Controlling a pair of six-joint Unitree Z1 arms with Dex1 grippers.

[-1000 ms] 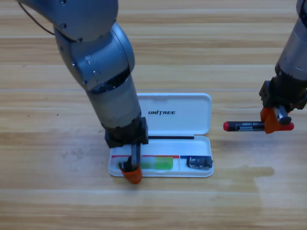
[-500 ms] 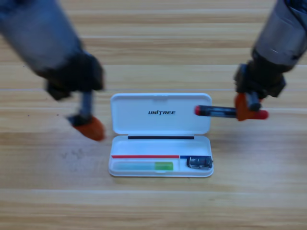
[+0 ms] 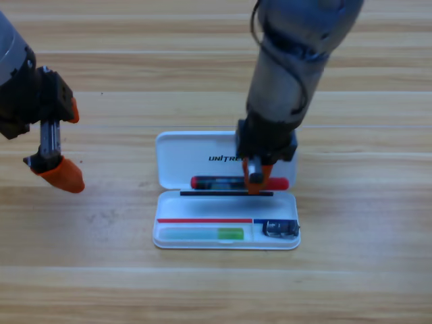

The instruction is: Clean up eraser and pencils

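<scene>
In the white case (image 3: 177,152), front tray: green pencil (image 3: 202,234) lies along the near left, eraser (image 3: 281,229) in the small compartment at its right end. Just behind, over the case's lid near the hinge, right gripper (image 3: 256,182) points down w/ jaws clamped on the black-and-red marker (image 3: 223,182), held level, the arm covering the lid's upper right. Left gripper (image 3: 57,172) waits well left of the case above the wooden table (image 3: 364,270); its jaws are wide open.

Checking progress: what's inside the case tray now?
Green pencil in the long slot of the case, eraser in the small right one. Marker, in the right gripper, is over the lid.
</scene>
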